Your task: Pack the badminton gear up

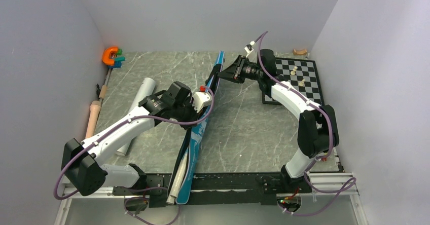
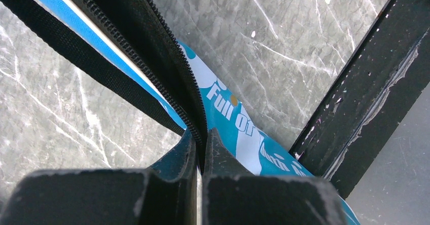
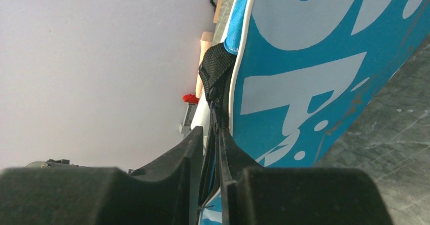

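- The blue bag (image 1: 196, 134) is standing on its long edge on the table (image 1: 243, 128), running from bottom centre to upper centre of the top view, with its lower end crossing the black rail (image 1: 238, 182).
- The left hand (image 2: 200, 144) is pinching together on the bag's zipper edge, mid-frame.
- The right hand (image 3: 218, 139) is clamping the black zip seam at the bag's upper tip.
- The white tube (image 1: 146, 88) is lying left of the bag, partly under the left arm.
- Bare table is showing between the bag and the chessboard (image 1: 296, 80) at upper right.
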You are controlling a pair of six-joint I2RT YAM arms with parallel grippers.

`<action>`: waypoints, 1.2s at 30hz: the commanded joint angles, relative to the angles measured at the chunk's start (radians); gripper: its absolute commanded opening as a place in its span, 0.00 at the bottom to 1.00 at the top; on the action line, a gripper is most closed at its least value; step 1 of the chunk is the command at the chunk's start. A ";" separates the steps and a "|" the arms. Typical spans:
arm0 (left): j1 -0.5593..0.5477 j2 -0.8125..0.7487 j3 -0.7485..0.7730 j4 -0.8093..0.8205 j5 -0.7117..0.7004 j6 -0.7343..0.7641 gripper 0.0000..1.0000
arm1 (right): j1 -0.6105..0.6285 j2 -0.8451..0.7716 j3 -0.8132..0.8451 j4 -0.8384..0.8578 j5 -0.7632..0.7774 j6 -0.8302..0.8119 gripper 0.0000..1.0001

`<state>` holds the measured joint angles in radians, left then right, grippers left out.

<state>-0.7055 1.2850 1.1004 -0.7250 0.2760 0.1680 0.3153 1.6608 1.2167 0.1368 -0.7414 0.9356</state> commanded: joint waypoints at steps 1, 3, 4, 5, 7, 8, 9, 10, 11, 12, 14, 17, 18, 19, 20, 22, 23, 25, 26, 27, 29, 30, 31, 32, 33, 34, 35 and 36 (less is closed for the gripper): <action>0.000 -0.053 0.041 0.025 0.051 0.038 0.00 | 0.003 0.006 0.056 0.034 0.000 0.004 0.18; 0.000 -0.053 0.042 0.026 0.050 0.038 0.00 | 0.005 0.005 0.057 0.028 0.004 0.000 0.13; 0.000 -0.052 0.041 0.027 0.049 0.038 0.00 | 0.004 0.003 0.056 0.024 0.006 -0.002 0.10; 0.001 -0.052 0.041 0.026 0.048 0.038 0.00 | 0.004 0.002 0.056 0.021 0.007 -0.004 0.07; 0.000 -0.053 0.044 0.025 0.048 0.038 0.00 | 0.005 -0.006 0.050 0.017 0.015 -0.006 0.01; 0.000 -0.052 0.045 0.024 0.047 0.038 0.00 | 0.005 -0.012 0.042 0.018 0.019 -0.006 0.00; 0.000 -0.051 0.045 0.024 0.048 0.038 0.00 | 0.006 -0.019 0.033 0.021 0.021 -0.003 0.00; 0.000 -0.051 0.046 0.024 0.046 0.038 0.00 | 0.009 -0.027 0.022 0.027 0.023 0.000 0.00; 0.001 -0.051 0.045 0.026 0.045 0.038 0.00 | 0.012 -0.036 0.008 0.034 0.025 0.004 0.00; 0.000 -0.051 0.045 0.026 0.043 0.037 0.00 | 0.017 -0.045 -0.005 0.040 0.029 0.007 0.00; 0.000 -0.053 0.044 0.027 0.039 0.037 0.00 | 0.031 -0.072 -0.038 0.038 0.042 0.009 0.00; 0.000 -0.053 0.048 0.026 0.030 0.037 0.00 | 0.063 -0.112 -0.094 0.048 0.068 0.024 0.00; 0.000 -0.052 0.049 0.027 0.029 0.036 0.00 | 0.078 -0.125 -0.114 0.056 0.079 0.033 0.00; 0.000 -0.051 0.050 0.026 0.028 0.036 0.00 | 0.094 -0.139 -0.136 0.064 0.087 0.042 0.00; 0.001 -0.052 0.051 0.027 0.025 0.036 0.00 | 0.112 -0.151 -0.157 0.077 0.097 0.053 0.00; 0.000 -0.050 0.054 0.027 0.021 0.037 0.00 | 0.152 -0.171 -0.197 0.102 0.117 0.079 0.00; 0.001 -0.049 0.055 0.027 0.020 0.037 0.00 | 0.180 -0.182 -0.212 0.112 0.124 0.089 0.00; 0.001 -0.049 0.057 0.028 0.017 0.037 0.00 | 0.220 -0.199 -0.236 0.126 0.139 0.110 0.00; 0.001 -0.049 0.057 0.028 0.016 0.036 0.00 | 0.240 -0.209 -0.246 0.127 0.148 0.115 0.00; 0.001 -0.050 0.058 0.030 0.013 0.037 0.00 | 0.257 -0.220 -0.257 0.127 0.158 0.122 0.00; 0.000 -0.050 0.059 0.030 0.006 0.036 0.00 | 0.284 -0.242 -0.281 0.134 0.170 0.139 0.00; 0.002 -0.051 0.058 0.030 0.003 0.036 0.00 | 0.298 -0.254 -0.292 0.136 0.176 0.147 0.00; 0.002 -0.053 0.058 0.030 0.000 0.035 0.00 | 0.309 -0.266 -0.301 0.136 0.182 0.153 0.00; 0.004 -0.053 0.059 0.031 -0.001 0.035 0.00 | 0.324 -0.279 -0.309 0.135 0.190 0.161 0.00; 0.005 -0.053 0.059 0.032 -0.003 0.033 0.00 | 0.338 -0.288 -0.318 0.131 0.199 0.164 0.00; 0.005 -0.055 0.061 0.033 -0.004 0.033 0.00 | 0.352 -0.296 -0.322 0.126 0.210 0.168 0.00; 0.007 -0.054 0.061 0.033 -0.007 0.032 0.00 | 0.367 -0.303 -0.327 0.122 0.216 0.170 0.00; 0.007 -0.056 0.062 0.032 -0.009 0.031 0.00 | 0.379 -0.310 -0.331 0.115 0.224 0.172 0.00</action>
<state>-0.7052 1.2797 1.1019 -0.7448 0.2810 0.1711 0.6552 1.4086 0.9005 0.2108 -0.5640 1.0744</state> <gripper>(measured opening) 0.041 0.007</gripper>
